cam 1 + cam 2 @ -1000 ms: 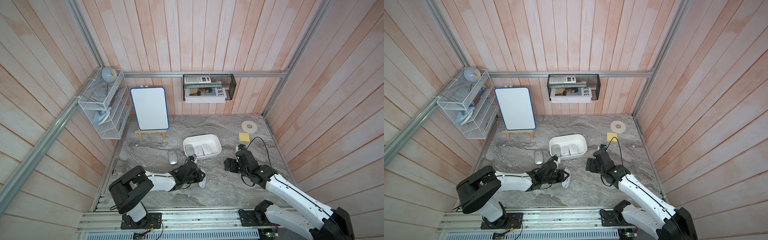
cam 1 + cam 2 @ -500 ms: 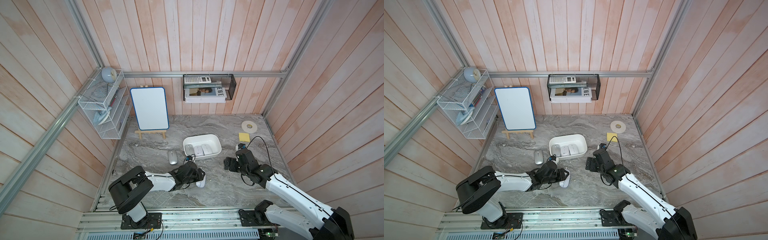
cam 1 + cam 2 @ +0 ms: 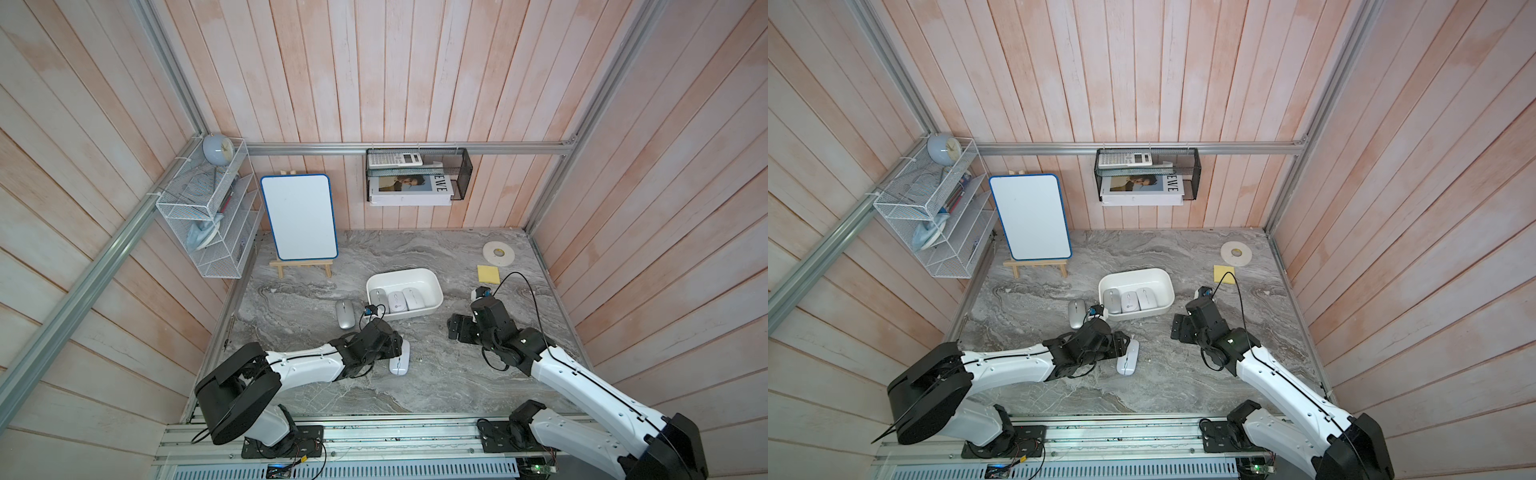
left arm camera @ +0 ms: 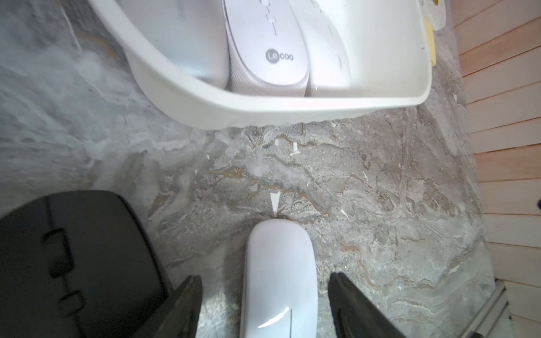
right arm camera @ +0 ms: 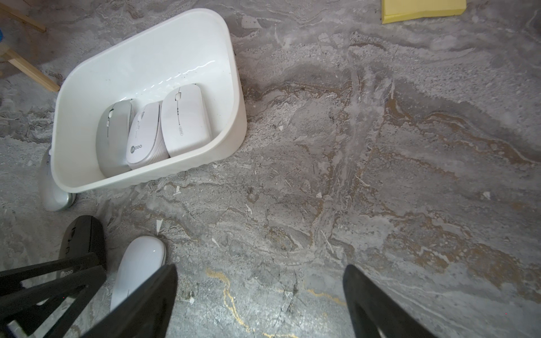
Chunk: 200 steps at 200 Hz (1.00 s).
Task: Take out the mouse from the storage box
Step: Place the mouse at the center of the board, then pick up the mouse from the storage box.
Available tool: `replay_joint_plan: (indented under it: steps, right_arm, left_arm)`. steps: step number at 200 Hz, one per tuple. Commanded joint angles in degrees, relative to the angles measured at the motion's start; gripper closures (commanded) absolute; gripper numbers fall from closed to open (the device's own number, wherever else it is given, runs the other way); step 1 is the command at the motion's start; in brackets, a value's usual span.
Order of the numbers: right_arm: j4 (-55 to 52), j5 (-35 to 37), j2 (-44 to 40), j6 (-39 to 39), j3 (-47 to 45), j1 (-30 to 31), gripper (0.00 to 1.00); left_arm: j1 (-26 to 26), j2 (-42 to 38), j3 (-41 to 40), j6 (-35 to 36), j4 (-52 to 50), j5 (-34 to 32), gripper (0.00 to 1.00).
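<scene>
Plainly, this is the setting-down step of one removal. Farthest left, a silver mouse (image 3: 344, 313) lies on the grey surface (image 3: 440, 374), just beside the storage box and outside it.

Next comes the left arm, stretched low across the surface. The left fingers (image 4: 187, 310) stand well apart on either side of a white mouse (image 3: 400, 360), which rests flat in front of the storage box. In the left wrist view a strip of bare surface shows between each finger and the mouse, so they grip nothing and seem to touch nothing. A black mouse (image 4: 73, 248) lies just beside the white one.

The storage box (image 3: 405, 277) sits near the middle, with three mice side by side against its near wall: a grey mouse (image 5: 114, 137), a white branded mouse (image 5: 145, 137) and a plain white mouse (image 5: 186, 120). These are not yet out.

To the right, the right fingers (image 5: 366, 298) are spread wide above bare surface, empty and clear of the box.

The next move probably calls for lifting the left fingers straight up without nudging the white mouse, then reaching over the rim for one of the three inside. They lie packed together, so finding room beside one may be awkward.
</scene>
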Motion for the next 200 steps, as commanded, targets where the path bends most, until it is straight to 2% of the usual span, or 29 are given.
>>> replay_joint_plan:
  steps: [1,26,51,64,129,168,200]
  right_arm:
    - [-0.9,1.0,0.5,-1.6,2.9,-0.1,0.08]
    - [-2.6,2.0,0.6,-3.5,4.5,-0.1,0.07]
    - [-3.2,1.6,1.8,-4.5,5.9,-0.1,0.07]
    - [-3.1,0.7,3.0,-4.6,6.8,-0.1,0.07]
    - [-5.0,-3.7,16.9,-7.1,18.2,2.1,0.07]
    - [-7.8,-4.2,28.0,-10.0,28.3,4.6,0.07]
    - [-12.0,-2.8,37.6,-12.6,36.4,4.8,0.07]
  left_arm:
    - [-0.7,-3.3,3.2,5.0,-6.9,-5.2,0.24]
    - [-0.8,-8.6,4.1,8.9,-9.9,-7.5,0.19]
    - [-0.3,-14.5,3.7,12.5,-14.4,-17.0,0.06]
    - [1.7,-16.6,3.7,13.7,-16.7,-19.2,0.05]
    - [16.7,-21.4,1.0,12.9,-20.8,-16.6,0.02]
    - [20.7,-23.8,-1.9,13.4,-20.7,-16.2,0.02]
    - [21.7,-26.0,-4.3,15.5,-20.6,-18.1,0.02]
